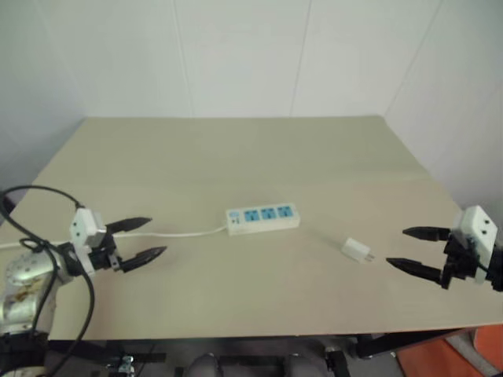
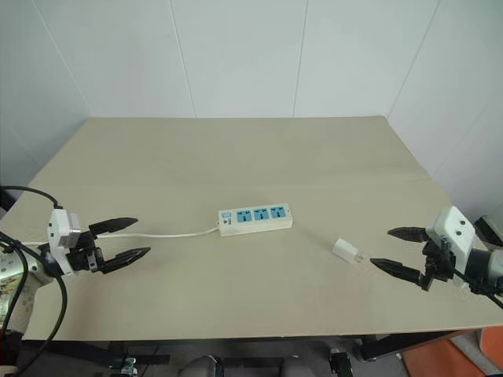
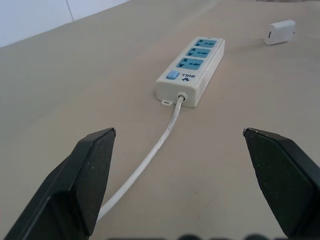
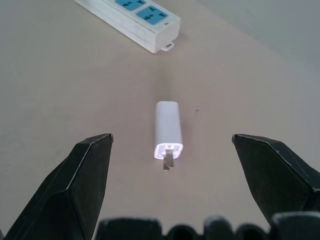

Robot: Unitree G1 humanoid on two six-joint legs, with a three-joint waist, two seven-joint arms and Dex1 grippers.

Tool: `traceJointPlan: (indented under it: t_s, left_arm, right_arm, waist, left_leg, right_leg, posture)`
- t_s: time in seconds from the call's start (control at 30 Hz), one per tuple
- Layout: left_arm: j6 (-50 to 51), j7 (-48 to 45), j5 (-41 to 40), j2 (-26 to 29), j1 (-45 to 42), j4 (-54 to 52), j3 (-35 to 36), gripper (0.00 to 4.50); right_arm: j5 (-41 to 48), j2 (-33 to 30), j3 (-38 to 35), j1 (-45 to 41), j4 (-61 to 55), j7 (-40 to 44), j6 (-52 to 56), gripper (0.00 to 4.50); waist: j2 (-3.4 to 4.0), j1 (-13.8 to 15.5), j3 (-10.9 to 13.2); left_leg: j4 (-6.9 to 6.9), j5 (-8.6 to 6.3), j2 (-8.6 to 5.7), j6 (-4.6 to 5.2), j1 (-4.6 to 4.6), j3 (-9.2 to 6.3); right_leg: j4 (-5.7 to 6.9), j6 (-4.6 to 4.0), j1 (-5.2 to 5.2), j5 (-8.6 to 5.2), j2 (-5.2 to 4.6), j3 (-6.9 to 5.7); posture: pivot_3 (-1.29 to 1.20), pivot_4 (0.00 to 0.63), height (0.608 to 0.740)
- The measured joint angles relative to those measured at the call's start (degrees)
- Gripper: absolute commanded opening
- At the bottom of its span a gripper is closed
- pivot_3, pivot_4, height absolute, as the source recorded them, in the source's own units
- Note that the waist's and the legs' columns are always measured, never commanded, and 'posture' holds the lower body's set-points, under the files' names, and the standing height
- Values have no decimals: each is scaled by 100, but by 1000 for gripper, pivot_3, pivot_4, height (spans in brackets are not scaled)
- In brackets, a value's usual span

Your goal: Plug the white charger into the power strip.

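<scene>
— Black fingers first, since they are nearest to us: our left gripper (image 1: 145,239) hangs over the near left part of the table (image 1: 236,149), jaws spread wide and holding nothing. What do we have on the other side?

— Our right gripper (image 1: 408,248) matches it at the near right edge, also released and empty, its fingers pointing inward across the tabletop.

— And the white charger (image 1: 356,250)?

— It lies flat on the wood just beside our right fingertips, apart from them. From the right wrist we see its metal prongs (image 4: 168,159) facing back toward that gripper.

— Where is the power strip (image 1: 263,217) from there?

— A little farther in, near the middle of the table, flat, with three blue sockets facing up. The charger is near its right end, not touching it.

— The cord (image 3: 150,160)?

— It leaves the strip's left end and runs across the table, passing under our left fingers.
</scene>
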Motion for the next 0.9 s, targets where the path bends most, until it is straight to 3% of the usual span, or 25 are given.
traceJointPlan:
  t_s: [0.67,0.9]
  left_arm:
    - [208,-303,-83,118,-156,-54,-60,4441]
    - [-225,-301,63,-197,-410,405,-135,4441]
  right_arm:
    - [96,-24,-288,276,55,362,-314,4500]
    - [-104,26,-272,275,92,162,-480,4500]
  waist:
    - [0,3,1]
    - [-1,5,1]
  left_leg:
    - [-1,0,0,0,1,1]
    - [-1,0,-1,0,1,1]
  right_leg:
    - [-2,8,1,-5,0,0]
    - [-1,8,2,-4,0,0]
  posture:
    - [0,150,740]
    - [0,150,740]
